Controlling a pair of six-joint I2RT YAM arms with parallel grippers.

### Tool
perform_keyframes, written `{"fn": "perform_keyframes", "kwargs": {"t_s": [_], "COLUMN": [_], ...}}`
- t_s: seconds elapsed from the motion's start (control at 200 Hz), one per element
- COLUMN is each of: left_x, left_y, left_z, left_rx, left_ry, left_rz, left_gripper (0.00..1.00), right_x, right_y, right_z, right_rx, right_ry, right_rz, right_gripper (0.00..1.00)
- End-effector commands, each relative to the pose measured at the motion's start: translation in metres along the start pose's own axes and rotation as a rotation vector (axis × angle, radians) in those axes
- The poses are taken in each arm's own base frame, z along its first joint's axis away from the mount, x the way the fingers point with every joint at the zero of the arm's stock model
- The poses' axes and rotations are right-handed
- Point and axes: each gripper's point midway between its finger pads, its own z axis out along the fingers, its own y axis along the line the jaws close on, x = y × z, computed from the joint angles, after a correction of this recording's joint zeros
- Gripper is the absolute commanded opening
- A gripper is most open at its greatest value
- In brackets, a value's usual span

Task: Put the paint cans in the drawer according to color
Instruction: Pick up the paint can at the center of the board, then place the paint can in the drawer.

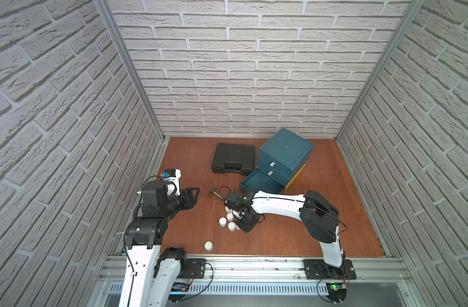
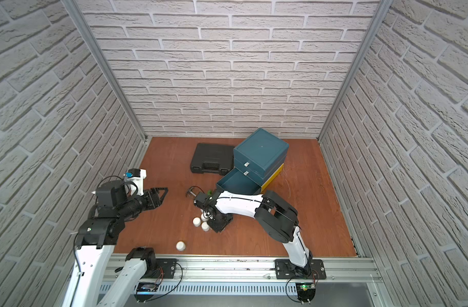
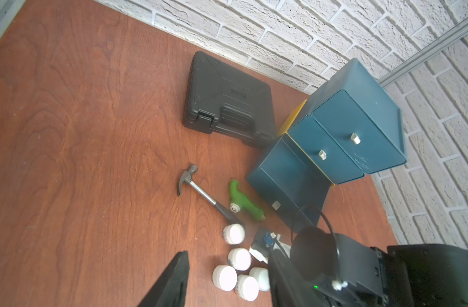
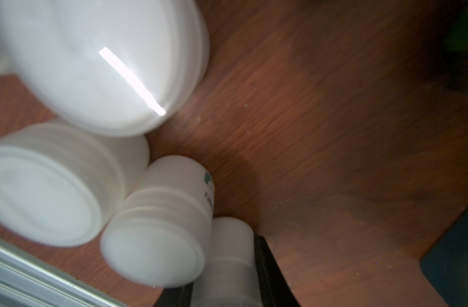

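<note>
- You see your right gripper (image 2: 217,226) pointing down, just beside a bunch of white paint cans (image 2: 197,222).
- One more white can (image 2: 180,246) stands alone near the front rail (image 2: 227,261).
- Your left gripper (image 2: 158,195) hangs over the brown board (image 2: 307,212), holding nothing.
- The blue drawer box (image 2: 260,152) has its bottom drawer (image 2: 235,183) pulled out.
- A black case (image 2: 213,162) lies just beside it.

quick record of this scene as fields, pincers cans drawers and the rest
left pincer: open, empty, away from the cans
right pincer: shut on a white paint can
loose cans: white cluster beside the right pincer; lone white can near the front rail
bottom drawer: open, looks empty
upper drawers: two, both shut
other items: hammer, green toy drill, black case
</note>
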Motion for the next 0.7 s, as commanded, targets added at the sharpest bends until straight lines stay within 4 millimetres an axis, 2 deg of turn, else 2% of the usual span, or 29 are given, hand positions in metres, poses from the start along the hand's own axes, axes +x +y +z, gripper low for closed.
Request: {"fn": "perform_keyframes", "kwargs": {"t_s": [0.0,0.15,0.275,0.425,0.445,0.6,0.695], "left_x": [-0.009,-0.009,-0.010,-0.012,-0.012,-0.010,-0.006], "left_y": [0.000,0.000,0.000,-0.001,0.000,0.008,0.016], "left_z": [0.000,0.001,0.001,-0.003,-0.004,-0.007,-0.004], "left_rx": [-0.004,-0.002,-0.010,-0.028,-0.034,-0.083,-0.110], "left_ry": [-0.050,-0.048,-0.045,-0.027,-0.026,-0.023,-0.033], "left_rz": [0.083,0.081,0.073,0.090,0.092,0.127,0.145], "left_gripper": [0.53,0.54,0.55,0.55,0.55,0.56,0.56], "right_x": [-0.008,-0.014,-0.029,-0.057,-0.063,-0.087,-0.094], "right_y": [-0.018,-0.049,-0.084,-0.121,-0.124,-0.151,-0.157], "right_z": [-0.051,-0.104,-0.124,-0.131,-0.119,-0.103,-0.091], "right_rx": [0.031,0.053,0.072,0.092,0.096,0.103,0.092], "right_ry": [-0.113,-0.193,-0.225,-0.231,-0.206,-0.184,-0.156], "right_rz": [0.050,0.137,0.217,0.280,0.280,0.300,0.296], "right_gripper": [0.19,0.17,0.17,0.16,0.16,0.16,0.16]}}
